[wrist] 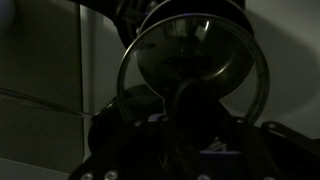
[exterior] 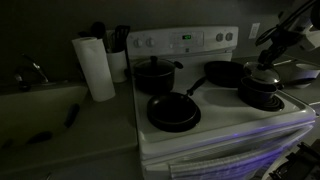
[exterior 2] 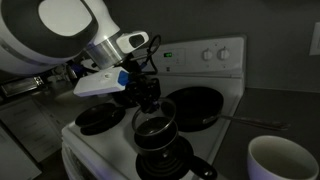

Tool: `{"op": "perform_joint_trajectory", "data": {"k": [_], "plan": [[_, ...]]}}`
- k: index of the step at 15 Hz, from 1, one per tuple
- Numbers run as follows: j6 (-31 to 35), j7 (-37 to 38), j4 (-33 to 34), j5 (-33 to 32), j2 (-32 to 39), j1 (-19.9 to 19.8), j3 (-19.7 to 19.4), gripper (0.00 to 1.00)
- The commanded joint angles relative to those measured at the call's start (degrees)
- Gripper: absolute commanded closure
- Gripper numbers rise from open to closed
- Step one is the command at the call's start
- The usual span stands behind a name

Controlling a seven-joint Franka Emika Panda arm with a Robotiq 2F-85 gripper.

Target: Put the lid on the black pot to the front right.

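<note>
The clear glass lid (exterior 2: 152, 126) with its pale rim hangs from my gripper (exterior 2: 148, 100), which is shut on the dark centre knob. It is right over the low black pot (exterior 2: 168, 152) on the front burner. In an exterior view the lid (exterior: 265, 78) sits just at the top of the pot (exterior: 261, 97); I cannot tell if they touch. In the wrist view the lid's rim (wrist: 128, 62) circles the picture, the knob sits between my fingers (wrist: 190, 100), and the pot's inside (wrist: 190, 45) shows through the glass.
A taller lidded black pot (exterior: 155, 72) stands at the back of the stove. A wide frying pan (exterior: 173, 111) and another pan (exterior: 222, 72) take up other burners. A paper towel roll (exterior: 95, 68) stands on the counter. A white cup (exterior 2: 283, 160) is near the camera.
</note>
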Motion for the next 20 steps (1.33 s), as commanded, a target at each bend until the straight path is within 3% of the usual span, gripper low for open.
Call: {"op": "perform_joint_trajectory", "data": {"k": [1, 16, 20], "plan": [[-1.99, -1.62, -0.09, 1.19, 0.00, -0.17, 0.47, 0.84], [0.96, -7.98, -0.36, 5.57, 6.87, 1.01, -1.72, 0.84], [-1.84, -10.06, 0.58, 7.65, 6.35, 1.30, -2.24, 0.84]]}}
